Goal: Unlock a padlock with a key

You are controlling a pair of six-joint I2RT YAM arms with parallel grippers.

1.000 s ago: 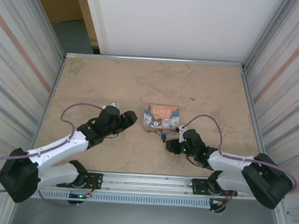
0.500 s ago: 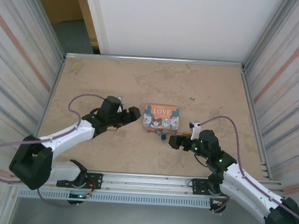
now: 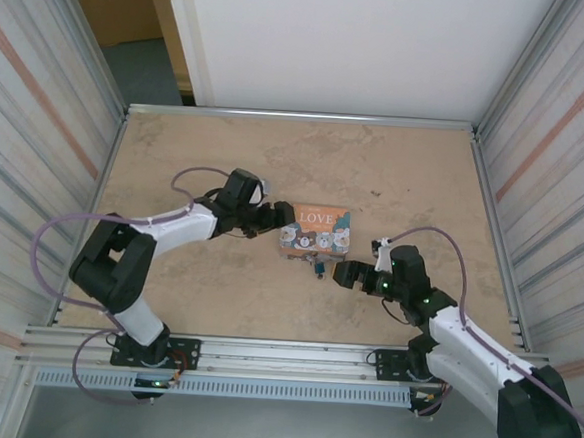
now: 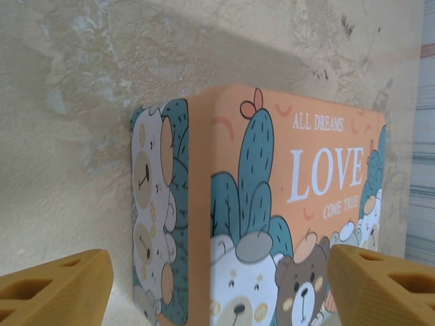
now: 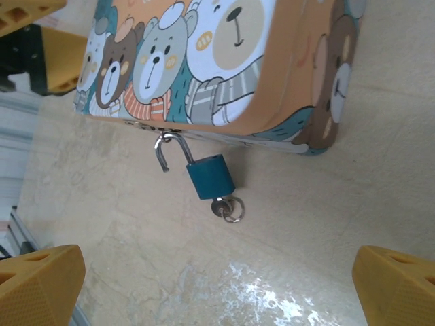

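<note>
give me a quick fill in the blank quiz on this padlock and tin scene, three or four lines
1. The padlock has a ___ body.
2. Its shackle is swung ___.
3. The key is stuck into the bottom of the ___.
4. The largest word on the tin reads ___.

Missing words: blue; open; padlock; LOVE
</note>
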